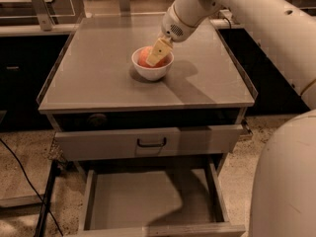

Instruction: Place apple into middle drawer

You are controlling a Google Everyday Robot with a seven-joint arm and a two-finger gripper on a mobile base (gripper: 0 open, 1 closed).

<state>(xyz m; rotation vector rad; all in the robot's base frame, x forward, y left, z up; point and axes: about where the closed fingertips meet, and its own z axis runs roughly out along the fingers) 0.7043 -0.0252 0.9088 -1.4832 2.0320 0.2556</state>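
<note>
The red-orange apple (144,57) lies in a white bowl (152,69) on top of the grey cabinet. My gripper (158,53) reaches down from the upper right into the bowl, right at the apple, and covers its right side. The middle drawer (148,201) is pulled out at the bottom of the view, with a bare grey floor and low side walls, and nothing lies in it.
The cabinet top (98,78) has thin raised side rims. Below it a grey drawer with a small black handle (151,142) stands slightly out. My white arm (256,19) and base (286,181) fill the right side. A black cable (24,181) runs over the floor at left.
</note>
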